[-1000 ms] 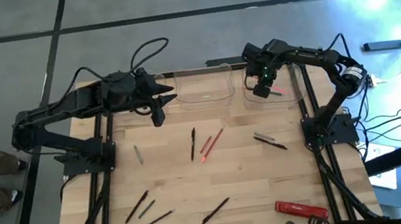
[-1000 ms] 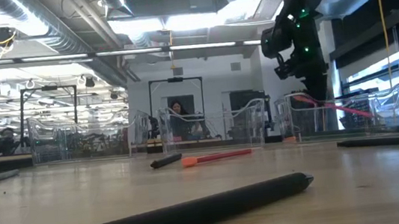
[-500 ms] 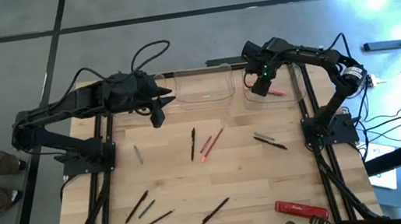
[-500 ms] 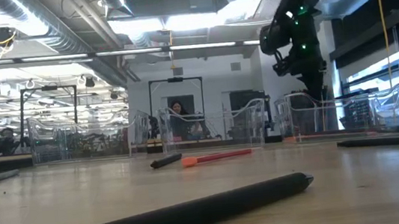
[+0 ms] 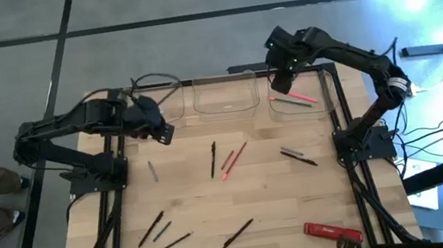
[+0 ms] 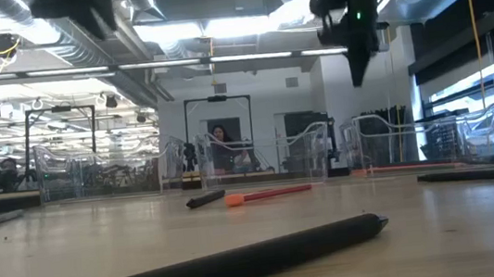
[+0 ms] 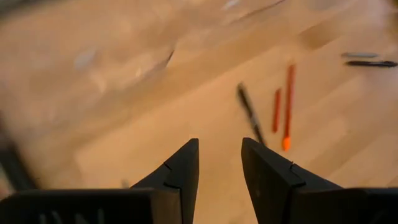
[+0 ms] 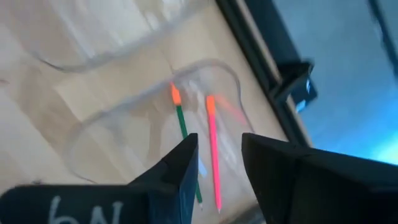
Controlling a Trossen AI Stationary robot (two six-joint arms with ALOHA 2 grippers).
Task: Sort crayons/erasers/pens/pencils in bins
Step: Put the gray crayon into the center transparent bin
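Right gripper [image 5: 277,75] hangs above the right-hand bin [image 5: 332,104], jaws apart and empty, pink pencil [image 8: 213,149] and green one inside. Left gripper [image 5: 166,134], open with nothing held, probably grabs next: pens [image 5: 213,159] lie mid-counter.

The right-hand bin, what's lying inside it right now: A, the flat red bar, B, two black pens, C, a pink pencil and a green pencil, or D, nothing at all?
C. The right wrist view shows a pink pencil and a green pencil lying side by side inside the clear right-hand bin, with the right gripper open above them.
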